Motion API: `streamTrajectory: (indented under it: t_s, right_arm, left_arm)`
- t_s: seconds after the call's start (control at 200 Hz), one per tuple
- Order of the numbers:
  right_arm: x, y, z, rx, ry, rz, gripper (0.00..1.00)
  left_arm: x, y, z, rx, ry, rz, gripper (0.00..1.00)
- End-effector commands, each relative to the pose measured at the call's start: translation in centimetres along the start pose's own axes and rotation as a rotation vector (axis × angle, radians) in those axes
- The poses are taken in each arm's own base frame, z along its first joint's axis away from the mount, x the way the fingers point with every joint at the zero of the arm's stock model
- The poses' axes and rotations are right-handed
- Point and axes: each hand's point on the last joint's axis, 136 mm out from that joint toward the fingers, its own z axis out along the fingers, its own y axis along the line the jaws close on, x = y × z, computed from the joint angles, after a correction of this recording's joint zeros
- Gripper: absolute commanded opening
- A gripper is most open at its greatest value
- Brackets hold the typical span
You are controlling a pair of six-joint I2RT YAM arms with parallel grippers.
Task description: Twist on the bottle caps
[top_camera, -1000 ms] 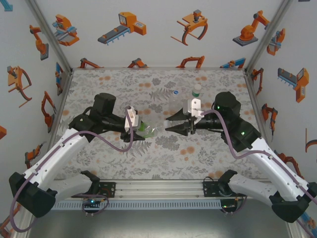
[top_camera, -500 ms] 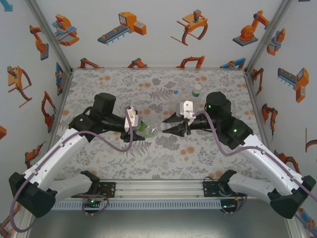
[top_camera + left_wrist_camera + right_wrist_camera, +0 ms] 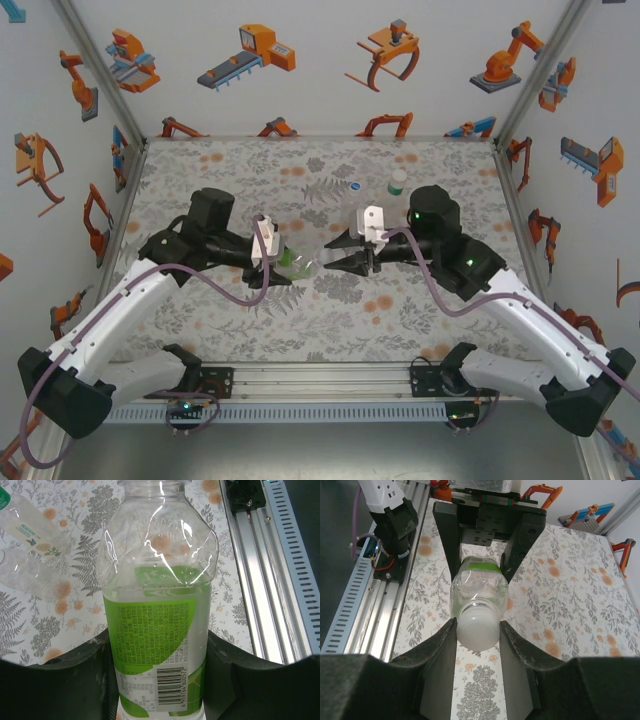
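Between the two black fingers (image 3: 437,652) of the right gripper (image 3: 477,625), a tiny round whitish plastic cap (image 3: 479,634) is being squeezed tight. It is sitting at the mouth of a small clear plastic bottle with a green-and-white label (image 3: 159,580). The left gripper (image 3: 157,637) is pinching that bottle's middle, holding it sideways above the flowery table (image 3: 200,170). Farther back, a tiny round blue plastic cap (image 3: 355,185) is on a second small clear plastic bottle (image 3: 397,183), with another capped bottle sitting near it.
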Motion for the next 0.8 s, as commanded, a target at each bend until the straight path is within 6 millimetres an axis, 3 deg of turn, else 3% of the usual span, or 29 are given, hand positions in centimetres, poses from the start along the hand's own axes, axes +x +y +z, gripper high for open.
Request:
streamTrajectory:
  t_s: [0.0, 0.275, 0.796]
  right_arm:
    - [-0.8, 0.2, 0.1, -0.015, 0.008, -0.045, 0.0]
    - [-0.3, 1.1, 0.3, -0.071, 0.085, -0.071, 0.0]
    - [-1.0, 2.5, 0.0, -0.128, 0.088, -0.146, 0.0]
  left_arm:
    - [-2.0, -0.4, -0.4, 0.02, -0.052, 0.053, 0.0]
    - [-2.1, -0.7, -0.4, 0.03, -0.051, 0.053, 0.0]
    - [-2.8, -2.0, -0.6, 0.073, -0.082, 0.082, 0.0]
